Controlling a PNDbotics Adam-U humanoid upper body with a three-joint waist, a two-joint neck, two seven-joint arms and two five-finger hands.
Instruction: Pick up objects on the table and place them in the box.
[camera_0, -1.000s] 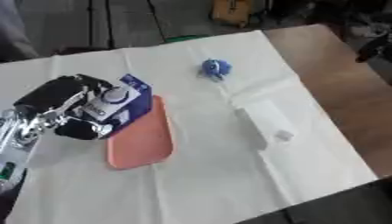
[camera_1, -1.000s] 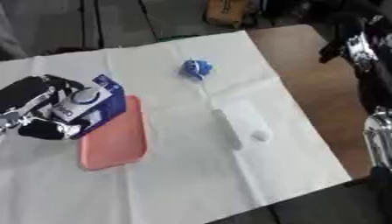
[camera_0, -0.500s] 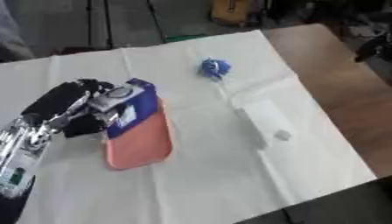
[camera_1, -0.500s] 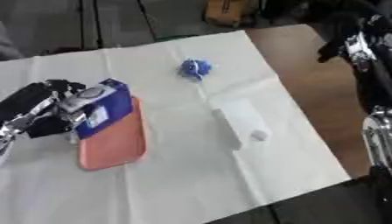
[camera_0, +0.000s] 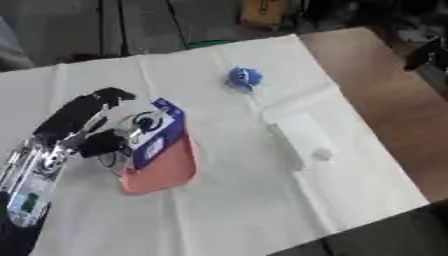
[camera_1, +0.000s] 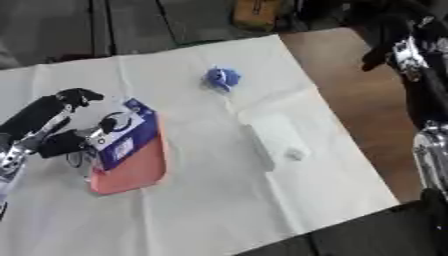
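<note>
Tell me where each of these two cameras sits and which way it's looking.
Left eye view: in the head, looking down at the white-clothed table; left hand shows.
Right eye view: beside it, same downward look; the right arm also shows at the right edge.
Both share the blue packet, pink tray, blue object and white box.

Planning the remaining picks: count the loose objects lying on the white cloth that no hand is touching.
2. A small blue object lies near the far edge, and a white object lies right of centre. The left hand is at the blue-and-white packet.
</note>
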